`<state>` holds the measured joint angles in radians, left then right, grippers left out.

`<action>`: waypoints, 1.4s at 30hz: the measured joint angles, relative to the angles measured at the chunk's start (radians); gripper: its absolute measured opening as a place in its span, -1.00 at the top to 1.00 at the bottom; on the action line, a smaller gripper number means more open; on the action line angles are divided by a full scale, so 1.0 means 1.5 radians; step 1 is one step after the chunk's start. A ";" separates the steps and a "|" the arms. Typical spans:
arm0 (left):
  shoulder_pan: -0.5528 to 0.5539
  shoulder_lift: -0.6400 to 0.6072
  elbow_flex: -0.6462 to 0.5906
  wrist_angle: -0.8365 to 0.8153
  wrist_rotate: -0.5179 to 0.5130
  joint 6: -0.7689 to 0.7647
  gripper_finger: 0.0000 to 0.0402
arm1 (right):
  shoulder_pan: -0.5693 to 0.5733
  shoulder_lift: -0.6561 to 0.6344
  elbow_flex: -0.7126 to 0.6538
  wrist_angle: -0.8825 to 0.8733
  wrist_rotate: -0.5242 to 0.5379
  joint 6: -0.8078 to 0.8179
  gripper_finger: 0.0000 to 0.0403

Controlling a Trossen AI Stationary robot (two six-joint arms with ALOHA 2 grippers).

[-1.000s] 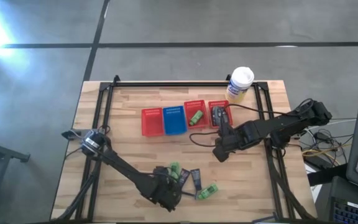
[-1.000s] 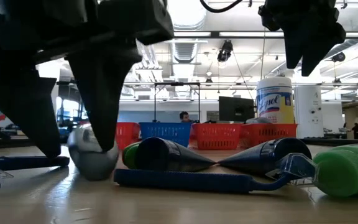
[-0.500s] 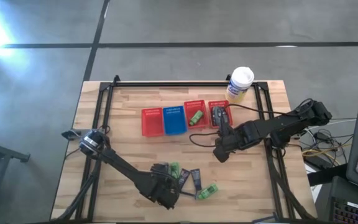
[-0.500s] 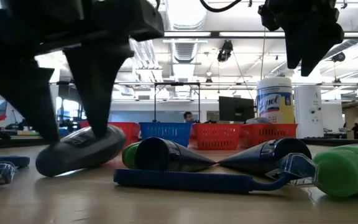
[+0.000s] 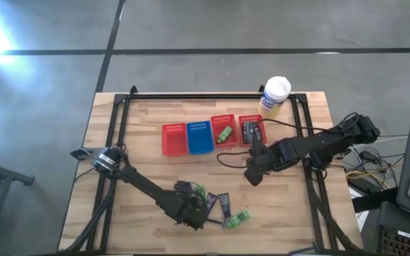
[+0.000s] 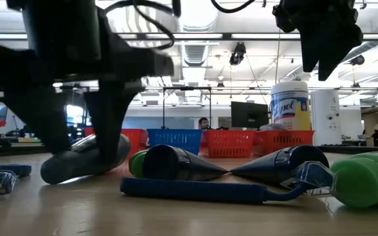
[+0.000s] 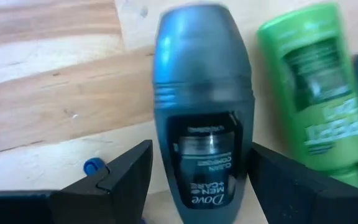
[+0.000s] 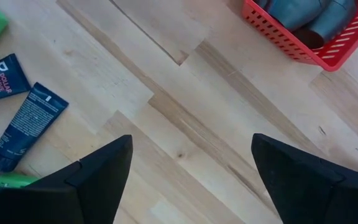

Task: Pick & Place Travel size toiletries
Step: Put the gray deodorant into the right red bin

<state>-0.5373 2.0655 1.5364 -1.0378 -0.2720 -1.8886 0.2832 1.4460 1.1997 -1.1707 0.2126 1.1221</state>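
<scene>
Two dark fingers of the left gripper straddle a rounded grey plastic bottle beside a glossy green bottle, jaws apart. Near the red mesh basket, the right gripper hangs wide open and empty over the pale wood-grain counter.

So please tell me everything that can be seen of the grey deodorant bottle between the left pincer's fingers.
The grey deodorant bottle is a small, dark grey roll-on that looks like smooth plastic, with a rounded cap, a ridged seam below it and a dark label reading Dove Men+Care. It lies on its side, slightly tilted, on the wooden table near the front edge. The left pincer straddles it with its fingers on either side. A green bottle lies right beside it.
</scene>
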 joint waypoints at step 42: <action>-0.083 -0.210 -0.035 0.076 -0.247 0.569 0.01 | -0.098 -0.055 -0.050 0.462 -0.250 -0.033 -0.39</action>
<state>-0.6615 1.7505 1.4841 -0.9240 -0.6420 -1.0344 0.1364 1.3628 1.1243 -0.4781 -0.1618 1.0732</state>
